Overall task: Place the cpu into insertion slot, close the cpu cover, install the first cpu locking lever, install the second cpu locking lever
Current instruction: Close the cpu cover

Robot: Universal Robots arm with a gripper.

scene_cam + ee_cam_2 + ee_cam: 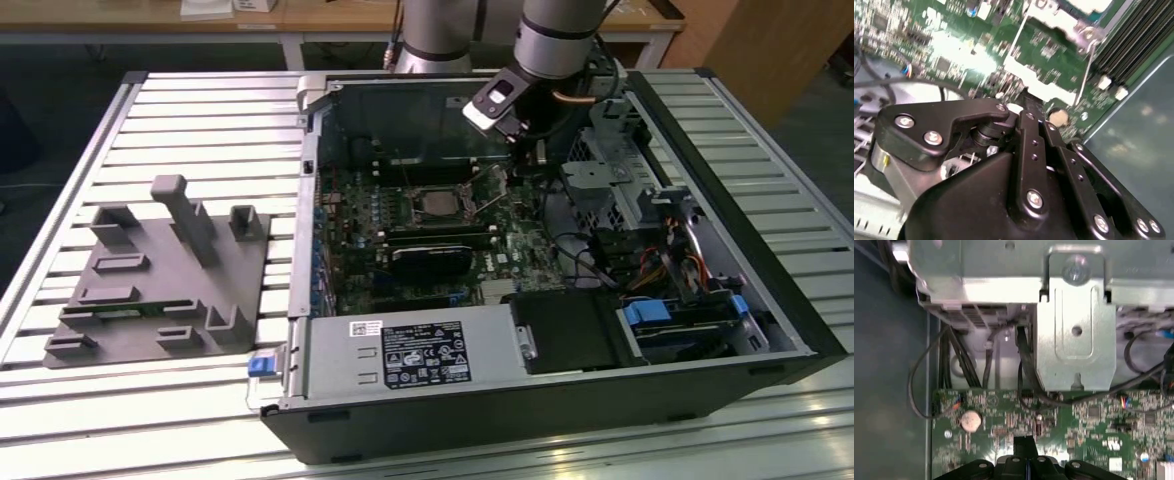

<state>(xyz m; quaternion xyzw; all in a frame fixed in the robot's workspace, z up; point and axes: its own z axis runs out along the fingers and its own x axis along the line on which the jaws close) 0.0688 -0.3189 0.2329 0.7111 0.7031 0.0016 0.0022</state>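
Observation:
In the exterior view the cpu (438, 204) shows as a grey square lying in the insertion slot (412, 191) on the green motherboard inside the open computer case. The silvery cpu cover (1050, 16) stands open, swung away from it toward the view's right, and a thin wire locking lever (1083, 75) runs along its side. My gripper (539, 160) hangs low over the board, a short way off the socket toward the exterior view's right. Its black fingers (1024, 444) are pressed together over the board with nothing seen between them. The linkage of the gripper (1026, 100) hides the board under it.
A metal drive cage (621, 165) and bundles of cables (641, 270) crowd the case on the exterior view's right. A labelled power supply (414, 352) sits at the near wall. A grey fixture block (160, 270) lies on the slatted table (200, 110). A coin battery (970, 421) sits near the fingertips.

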